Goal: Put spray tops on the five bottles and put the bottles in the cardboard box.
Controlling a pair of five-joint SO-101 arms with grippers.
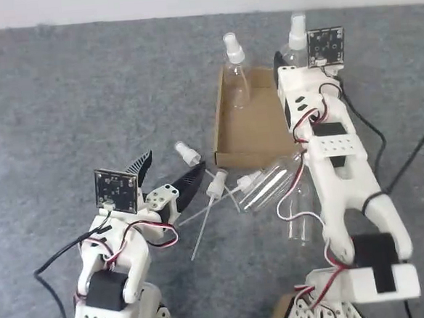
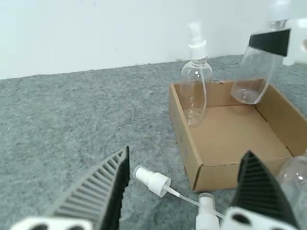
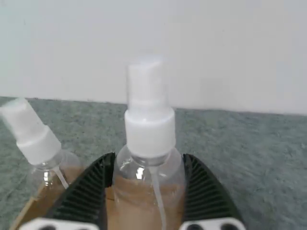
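The cardboard box (image 1: 235, 156) lies on the grey carpet. A clear bottle (image 1: 236, 81) with a spray top stands in its far left corner. My right gripper (image 1: 299, 54) is shut on a second topped bottle (image 3: 149, 182), upright over the box's far right corner. Beside it in the right wrist view is the standing bottle (image 3: 41, 153). My left gripper (image 1: 174, 163) is open just left of the box, above two loose spray tops (image 2: 152, 180) (image 2: 206, 211). In the left wrist view I see the box (image 2: 182, 124), the standing bottle (image 2: 195, 81) and the held bottle (image 2: 254, 72).
Two more clear bottles lie on the carpet in front of the box, one (image 1: 272, 184) with a loose white spray top beside it, the other (image 1: 301, 214) partly under the right arm. Loose spray tops (image 1: 187, 153) (image 1: 215, 182) have long dip tubes. Open carpet spreads far left.
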